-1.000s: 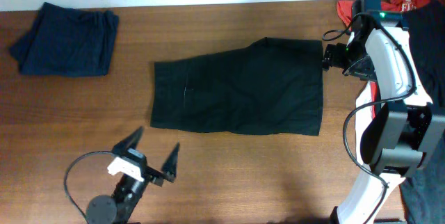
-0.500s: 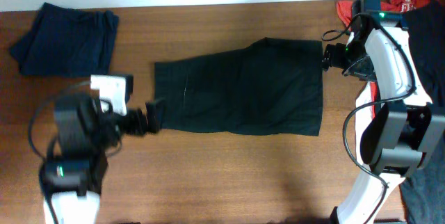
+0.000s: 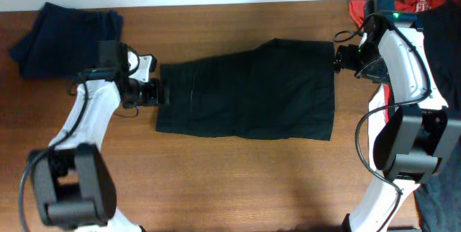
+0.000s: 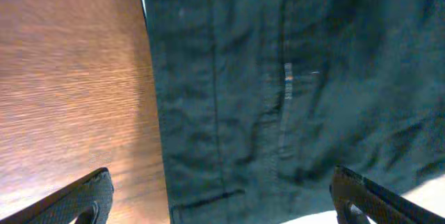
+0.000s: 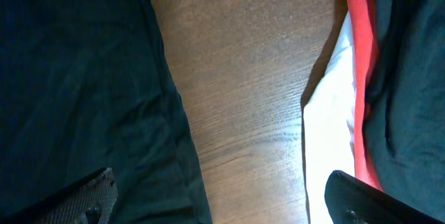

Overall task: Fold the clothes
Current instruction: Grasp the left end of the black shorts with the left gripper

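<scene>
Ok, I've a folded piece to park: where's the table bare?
Bare table along the near edge, below the black garment; also the far strip between the navy garment and the red garment. Crowded at the black garment's ends.

In the left wrist view the black garment (image 4: 292, 78) ran off the top and right edges and was slightly blurred, and only the fingertips (image 4: 83, 197) of the left gripper (image 4: 221, 182) showed, at the bottom corners. Overhead, right of the black garment, the red cloth (image 3: 412, 0) was short of the top edge and partly hidden behind the right arm (image 3: 407, 59), and a dark pile (image 3: 444, 45) ran off the right edge. Whether the right gripper (image 3: 339, 58) touched the black garment's corner was too dark to tell.
</scene>
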{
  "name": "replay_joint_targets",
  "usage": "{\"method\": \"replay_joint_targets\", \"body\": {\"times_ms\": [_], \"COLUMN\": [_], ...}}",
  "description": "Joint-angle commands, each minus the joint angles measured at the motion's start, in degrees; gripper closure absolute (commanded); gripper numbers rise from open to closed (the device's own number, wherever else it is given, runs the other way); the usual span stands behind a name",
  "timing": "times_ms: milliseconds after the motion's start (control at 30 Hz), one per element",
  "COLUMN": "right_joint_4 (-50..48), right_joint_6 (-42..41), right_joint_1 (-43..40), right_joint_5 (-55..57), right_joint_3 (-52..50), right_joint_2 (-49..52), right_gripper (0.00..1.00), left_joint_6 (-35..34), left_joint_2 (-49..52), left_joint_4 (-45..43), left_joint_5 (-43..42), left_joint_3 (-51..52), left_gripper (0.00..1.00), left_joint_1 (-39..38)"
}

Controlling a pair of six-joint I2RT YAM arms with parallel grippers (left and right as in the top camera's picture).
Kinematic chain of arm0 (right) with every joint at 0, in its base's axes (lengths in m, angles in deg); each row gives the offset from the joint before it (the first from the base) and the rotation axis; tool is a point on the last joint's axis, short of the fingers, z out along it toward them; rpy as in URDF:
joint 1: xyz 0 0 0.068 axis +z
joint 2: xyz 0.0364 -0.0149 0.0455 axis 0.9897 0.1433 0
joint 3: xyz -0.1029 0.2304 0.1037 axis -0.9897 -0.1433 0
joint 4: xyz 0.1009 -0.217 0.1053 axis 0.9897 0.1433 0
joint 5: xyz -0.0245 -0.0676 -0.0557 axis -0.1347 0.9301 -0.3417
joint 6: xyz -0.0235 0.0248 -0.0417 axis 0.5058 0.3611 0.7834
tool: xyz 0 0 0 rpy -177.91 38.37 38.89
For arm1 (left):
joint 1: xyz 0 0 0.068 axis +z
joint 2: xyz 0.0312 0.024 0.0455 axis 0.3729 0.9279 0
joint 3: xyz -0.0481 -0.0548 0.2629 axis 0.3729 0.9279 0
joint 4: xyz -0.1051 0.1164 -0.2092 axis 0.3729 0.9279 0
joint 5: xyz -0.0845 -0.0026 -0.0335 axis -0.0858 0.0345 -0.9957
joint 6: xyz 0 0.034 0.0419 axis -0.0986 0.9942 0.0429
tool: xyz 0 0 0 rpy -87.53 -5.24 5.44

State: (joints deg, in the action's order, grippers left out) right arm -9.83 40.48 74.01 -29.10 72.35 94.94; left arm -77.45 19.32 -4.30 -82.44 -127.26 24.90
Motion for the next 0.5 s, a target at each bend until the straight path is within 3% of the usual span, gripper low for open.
{"method": "replay_joint_targets", "body": {"times_ms": [0, 133, 200, 267, 333, 367, 467], "right_joint_4": [0.0, 0.0, 0.0, 0.0, 0.0, 0.0, 0.0], "right_joint_6": [-0.5, -0.5, -0.5, -0.5, -0.5, -0.5, -0.5], "right_joint_1": [-0.2, -0.2, -0.2, -0.2, -0.2, -0.2, -0.2], "right_joint_5": [0.1, 0.1, 0.1, 0.1, 0.1, 0.1, 0.1], "right_joint_3": [0.7, 0.7, 0.7, 0.7, 0.7, 0.7, 0.7], "right_joint_2": [-0.3, -0.3, -0.3, -0.3, -0.3, -0.3, -0.3], "right_gripper": [0.01, 0.01, 0.01, 0.01, 0.01, 0.01, 0.01], "left_joint_6": [2.1, 2.1, 2.1, 2.1, 2.1, 2.1, -1.3], "left_joint_2": [4.6, 9.3, 10.7, 12.3, 13.1, 13.4, 13.4], "left_joint_4": [-0.9, -1.4, -1.1, -0.6, -0.2, -0.1, -0.1], "left_joint_5": [-1.1, -3.3, -5.1, -6.1, -6.1, -6.0, -4.2], "left_joint_3": [-0.7, -0.7, -0.7, -0.7, -0.7, -0.7, -0.7], "left_gripper": [0.01, 0.02, 0.07, 0.25, 0.27, 0.33, 0.82], "left_joint_1": [0.1, 0.1, 0.1, -0.2, -0.9, -1.5, -2.3]}}
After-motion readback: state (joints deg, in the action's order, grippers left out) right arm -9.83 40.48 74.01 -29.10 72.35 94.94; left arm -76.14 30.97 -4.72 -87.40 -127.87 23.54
